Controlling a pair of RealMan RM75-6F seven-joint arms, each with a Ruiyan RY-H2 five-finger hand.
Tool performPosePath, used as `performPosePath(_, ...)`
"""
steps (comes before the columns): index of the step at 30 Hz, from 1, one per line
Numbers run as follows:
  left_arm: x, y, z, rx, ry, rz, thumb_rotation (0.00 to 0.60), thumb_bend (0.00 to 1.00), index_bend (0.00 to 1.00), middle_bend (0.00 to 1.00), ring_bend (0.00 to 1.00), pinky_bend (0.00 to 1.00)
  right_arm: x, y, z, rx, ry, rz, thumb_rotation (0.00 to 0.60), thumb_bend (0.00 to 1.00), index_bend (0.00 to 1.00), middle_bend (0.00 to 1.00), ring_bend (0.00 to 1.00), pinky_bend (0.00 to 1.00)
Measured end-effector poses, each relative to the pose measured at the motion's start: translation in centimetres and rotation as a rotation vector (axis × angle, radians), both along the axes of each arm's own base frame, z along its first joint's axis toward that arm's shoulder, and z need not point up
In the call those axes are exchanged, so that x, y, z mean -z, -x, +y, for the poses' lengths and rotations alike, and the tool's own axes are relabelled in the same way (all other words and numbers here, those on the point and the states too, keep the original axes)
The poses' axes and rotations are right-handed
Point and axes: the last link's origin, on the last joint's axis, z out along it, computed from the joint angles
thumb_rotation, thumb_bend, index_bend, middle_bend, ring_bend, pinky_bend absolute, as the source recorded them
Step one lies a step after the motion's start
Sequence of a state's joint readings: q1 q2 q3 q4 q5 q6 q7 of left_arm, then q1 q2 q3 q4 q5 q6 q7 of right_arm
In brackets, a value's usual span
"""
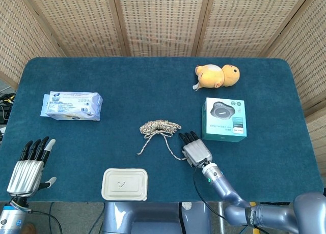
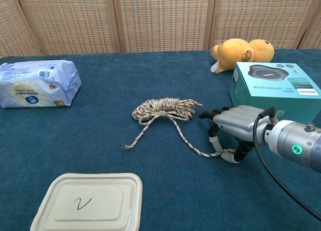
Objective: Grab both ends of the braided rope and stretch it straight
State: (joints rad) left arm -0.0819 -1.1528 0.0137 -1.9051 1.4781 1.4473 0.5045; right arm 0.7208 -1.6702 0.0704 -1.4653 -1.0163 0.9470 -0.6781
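Note:
The braided rope [image 1: 160,126] [image 2: 163,108] lies mid-table as a small coil with two loose tails. One tail ends at the front left [image 2: 125,147]. The other runs right to its end [image 2: 226,151] under my right hand [image 1: 195,150] [image 2: 235,126]. That hand sits low over the cloth, palm down, with a fingertip [image 2: 214,143] and the thumb on either side of the tail end, closed on it. My left hand [image 1: 28,167] hovers at the table's front left corner, fingers spread, holding nothing, far from the rope; only the head view shows it.
A pack of wipes [image 1: 71,106] [image 2: 37,83] lies at the left. A teal box [image 1: 224,118] [image 2: 273,85] stands just behind my right hand, with a yellow plush toy [image 1: 217,75] [image 2: 243,51] beyond it. A lidded white container [image 1: 125,183] [image 2: 88,203] sits at the front edge.

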Motion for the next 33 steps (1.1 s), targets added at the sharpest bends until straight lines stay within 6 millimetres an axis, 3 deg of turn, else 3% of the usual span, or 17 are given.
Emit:
performPosePath(12,0.3,0.2,0.4,-0.012,0.019,0.005,0.600,0.00,0.00,0.00,0.00,0.00,-2.0,-0.8,0.0,-0.121,0.067,-0.008,0.600,0.43,0.66,0.00,0.00,0.00)
performPosePath(19,1.0,-0.1,2.5,0.029,0.026,0.011,0.600,0.00,0.01,0.00,0.00,0.00,-3.8,-0.9,0.0,-0.210,0.119,0.011,0.600,0.43,0.67,0.00,0.00,0.00)
performPosePath(26,2.9,-2.2,6.3,0.146,0.055,0.060,0.600,0.01,0.33,0.00,0.00,0.00,-4.1,-0.3,0.2,-0.230,0.123,0.030,0.600,0.43,0.67,0.00,0.00,0.00)
performPosePath(33,6.6,-4.9,10.1,0.333,0.098,0.167,0.600,0.06,0.41,0.00,0.00,0.00,-4.0,-0.3,0.0,-0.215,0.117,0.016,0.600,0.43,0.67,0.00,0.00,0.00)
